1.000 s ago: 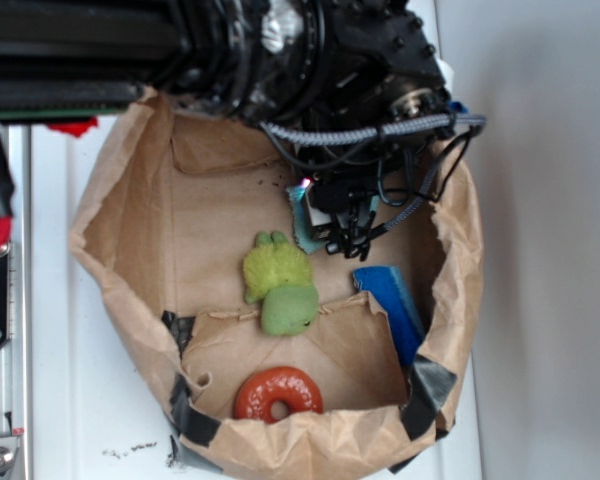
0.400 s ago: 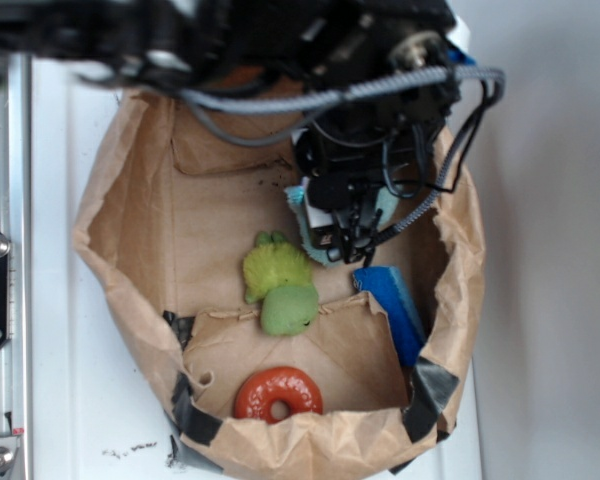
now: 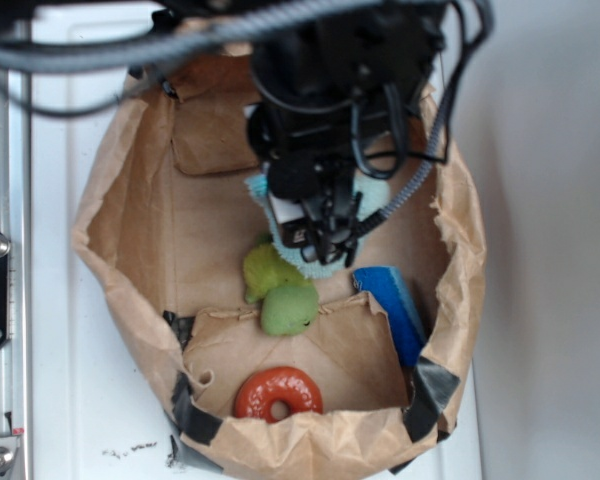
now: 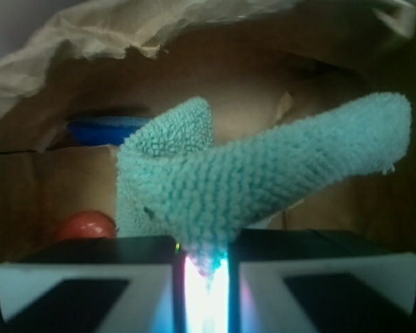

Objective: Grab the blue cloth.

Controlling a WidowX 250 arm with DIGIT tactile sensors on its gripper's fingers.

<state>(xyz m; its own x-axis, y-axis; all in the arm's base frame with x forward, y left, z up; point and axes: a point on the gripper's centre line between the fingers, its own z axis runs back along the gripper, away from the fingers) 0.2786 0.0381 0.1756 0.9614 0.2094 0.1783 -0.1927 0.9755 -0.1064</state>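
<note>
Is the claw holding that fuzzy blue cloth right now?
Yes, the wrist view shows the blue cloth pinched between the two fingers of the claw.

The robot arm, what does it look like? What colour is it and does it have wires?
The arm is black and chunky. A grey braided cable and thin black wires loop around it. Up close, the gripper has two blocky black fingers with white edges.

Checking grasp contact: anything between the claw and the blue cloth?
Nothing visible. The pale aqua-blue fuzzy terry cloth sits pinched directly between the fingers of the claw, with no other object wedged in. The green plush toy lies beside it, not between.
</note>
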